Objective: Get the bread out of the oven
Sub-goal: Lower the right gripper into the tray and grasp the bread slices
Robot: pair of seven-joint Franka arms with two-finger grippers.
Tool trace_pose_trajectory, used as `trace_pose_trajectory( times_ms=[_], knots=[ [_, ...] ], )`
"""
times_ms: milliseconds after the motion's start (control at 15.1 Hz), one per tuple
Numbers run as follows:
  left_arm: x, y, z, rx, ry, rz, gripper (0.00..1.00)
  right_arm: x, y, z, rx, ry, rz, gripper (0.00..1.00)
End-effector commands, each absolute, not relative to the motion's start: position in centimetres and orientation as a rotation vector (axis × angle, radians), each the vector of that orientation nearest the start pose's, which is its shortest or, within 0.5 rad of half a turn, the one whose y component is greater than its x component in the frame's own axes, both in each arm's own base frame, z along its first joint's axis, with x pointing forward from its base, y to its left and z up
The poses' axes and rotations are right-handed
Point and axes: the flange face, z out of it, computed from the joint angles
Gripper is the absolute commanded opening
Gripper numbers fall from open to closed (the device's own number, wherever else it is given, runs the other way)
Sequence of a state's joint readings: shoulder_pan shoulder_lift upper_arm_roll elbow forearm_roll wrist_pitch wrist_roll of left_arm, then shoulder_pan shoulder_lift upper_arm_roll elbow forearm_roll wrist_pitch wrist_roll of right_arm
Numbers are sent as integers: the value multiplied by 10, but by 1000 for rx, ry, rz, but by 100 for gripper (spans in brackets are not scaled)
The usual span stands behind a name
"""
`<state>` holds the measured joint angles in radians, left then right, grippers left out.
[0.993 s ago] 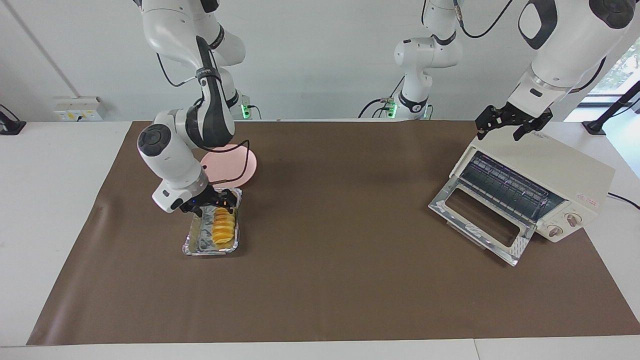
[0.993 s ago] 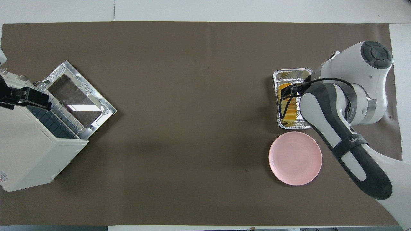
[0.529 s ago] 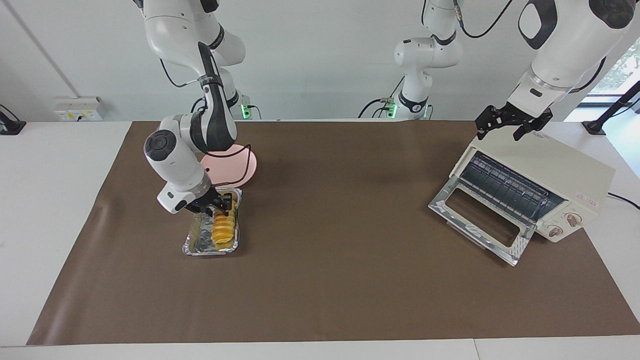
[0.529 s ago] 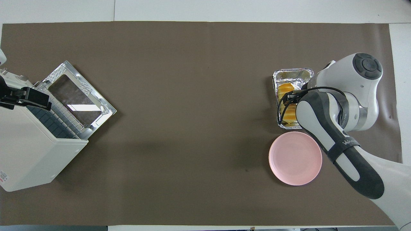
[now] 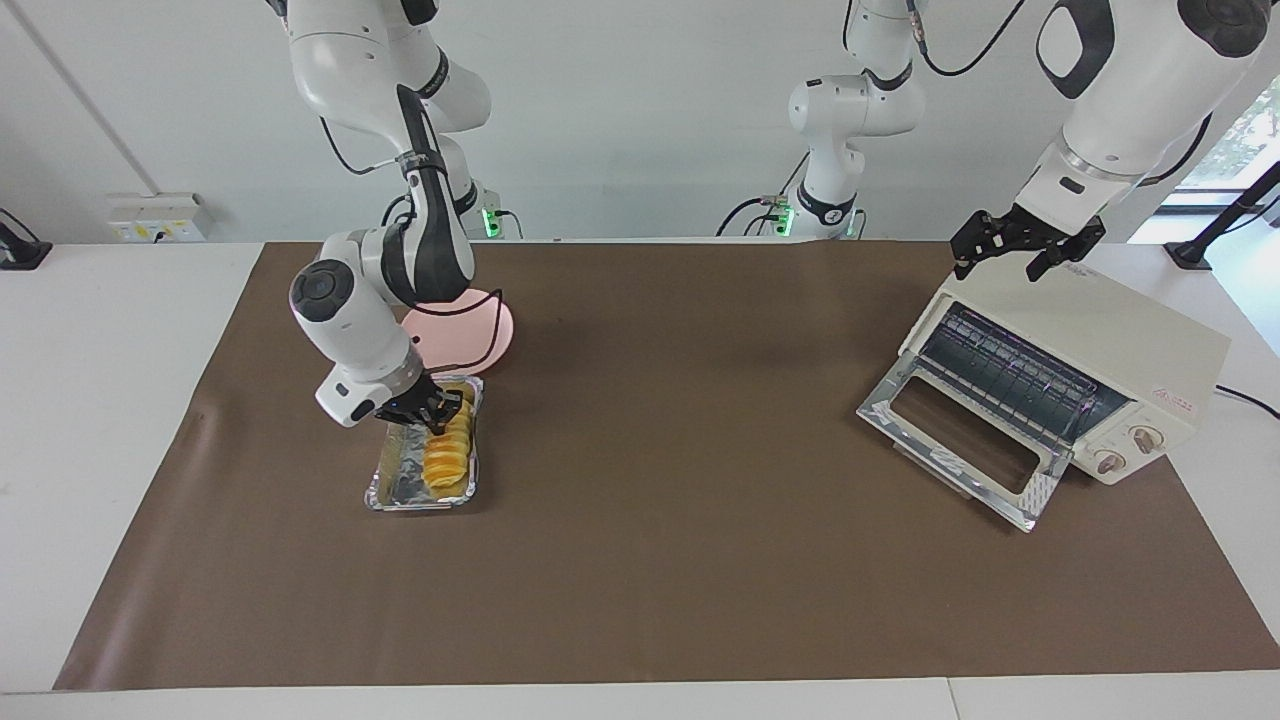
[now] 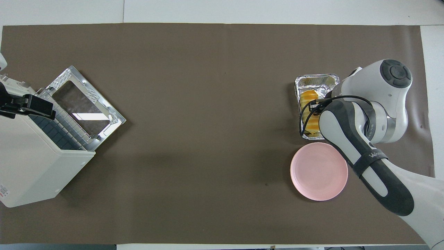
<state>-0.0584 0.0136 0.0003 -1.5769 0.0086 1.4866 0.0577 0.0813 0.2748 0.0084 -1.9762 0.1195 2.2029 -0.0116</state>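
Since a second ago, right pincer (image 5: pixel 436 418) has drawn back toward the plate end of the tray and gone from spread to shut at the small elongated golden-orange ridged bread (image 5: pixel 449 452); left pincer, oven, tray and plate unmoved. Right pincer: low in the tray, fingers together at the end of the bread nearer the robots; in the overhead view the arm's forearm covers most of it. Bread: lying lengthwise in the crinkled silver foil tray (image 5: pixel 396 478), along the side toward the oven, resting on the foil. Foil tray: rectangular, on the brown mat (image 5: pixel 640 560) toward the right arm's end of the surface. Round pink plate (image 5: pixel 478 338): on the mat just beside the tray, nearer the robots, partly hidden by the right arm in the facing view. Left pincer (image 5: pixel 1012 258): fingers apart, holding nothing, waiting over the top edge of the oven above its mouth. Boxy cream-white toaster oven (image 5: pixel 1120 350): at the left arm's end of the surface, set at an angle, glass-windowed drop-down door (image 5: pixel 958 440) folded open onto the mat, wire rack (image 5: pixel 1010 375) showing inside, two knobs (image 5: pixel 1128 450) on the front panel. Mat: covers most of the white surface (image 5: pixel 100 400).
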Motion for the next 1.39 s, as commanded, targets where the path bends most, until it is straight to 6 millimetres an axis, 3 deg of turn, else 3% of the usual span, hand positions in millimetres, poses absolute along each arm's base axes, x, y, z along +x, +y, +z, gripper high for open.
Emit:
trace_pose_trajectory(
  times_ms=[0,66,199,265,397,728,860,1125,1257,1324],
  knots=[
    [543,-28,611,-3134,178,137,100,591,54,326,-3044,-42,66,0],
    [543,-28,611,-3134,178,140,100,591,55,327,-3044,-43,66,0],
    [543,-28,611,-3132,178,137,100,591,55,327,-3044,-45,64,76],
    [543,-28,610,-3134,178,142,100,591,56,327,-3044,-47,64,90],
    [543,-28,611,-3134,178,137,100,591,56,327,-3044,-45,64,98],
    [543,-28,610,-3134,178,142,100,590,65,324,-3043,-58,58,97],
    [543,-28,611,-3132,178,140,100,589,65,322,-3044,-59,54,88],
    [543,-28,611,-3132,178,137,100,585,63,313,-3046,-57,42,83],
    [543,-27,611,-3133,176,137,100,585,63,313,-3046,-60,44,53],
    [544,-27,610,-3132,176,140,100,585,63,313,-3046,-60,46,30]
  ],
)
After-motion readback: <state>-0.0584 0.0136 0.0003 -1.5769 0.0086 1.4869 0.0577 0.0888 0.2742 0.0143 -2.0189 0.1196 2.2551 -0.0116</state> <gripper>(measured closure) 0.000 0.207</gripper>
